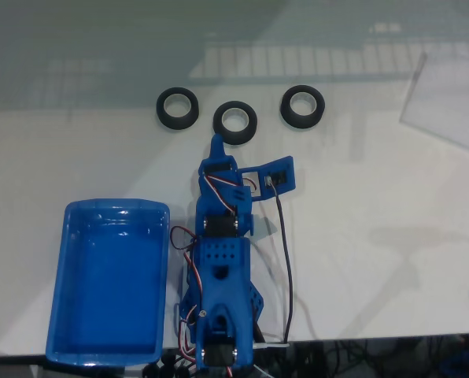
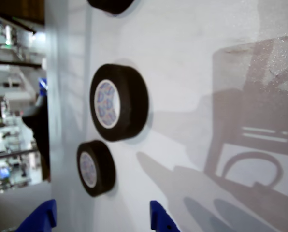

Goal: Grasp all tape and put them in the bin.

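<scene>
My tool (image 1: 228, 153) points up the fixed view toward the row of tape, its tip just short of the middle roll (image 1: 235, 122), so I judge that roll to be the one lined up for the first grasp. The tool has hold of nothing. In the wrist view two blue fingertips (image 2: 158, 220) poke in at the bottom edge with a wide stretch of bare table between them, so I read it as spread well apart, ready to straddle a roll; the rest of each finger is out of frame.

I count three rolls of tape in the fixed view, all lying flat on the white table (image 1: 360, 236): the left roll (image 1: 177, 108), the middle one, and the right roll (image 1: 302, 106). They sit in a loose line, apart from one another, which leaves room for a finger to come down on either side of each.

The wrist view lies on its side and shows two rolls whole, with pale printed cores, and the black edge of a third at the top.

There is one bin (image 1: 108, 346), at the lower left of the fixed view, just beside my arm's base and well apart from the rolls. It holds no tape, so all three are left to move. Its spot near the base looks like a short swing from the row
</scene>
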`<state>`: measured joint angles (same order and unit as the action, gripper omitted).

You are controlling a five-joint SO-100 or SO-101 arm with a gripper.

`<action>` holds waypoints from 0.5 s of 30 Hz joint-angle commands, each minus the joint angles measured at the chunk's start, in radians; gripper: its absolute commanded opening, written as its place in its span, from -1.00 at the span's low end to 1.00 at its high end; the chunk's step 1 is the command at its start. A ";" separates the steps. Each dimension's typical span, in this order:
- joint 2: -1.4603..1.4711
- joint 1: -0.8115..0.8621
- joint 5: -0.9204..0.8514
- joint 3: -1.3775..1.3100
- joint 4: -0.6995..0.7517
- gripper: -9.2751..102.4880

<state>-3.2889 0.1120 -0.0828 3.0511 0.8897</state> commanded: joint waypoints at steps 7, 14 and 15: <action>0.537 0.077 0.035 -0.436 -0.012 -0.37; 1.031 0.143 0.075 -0.796 -0.018 -0.39; 1.097 0.143 0.084 -0.841 -0.018 -0.39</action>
<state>-2.3593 0.2470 -0.0153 2.3700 0.8882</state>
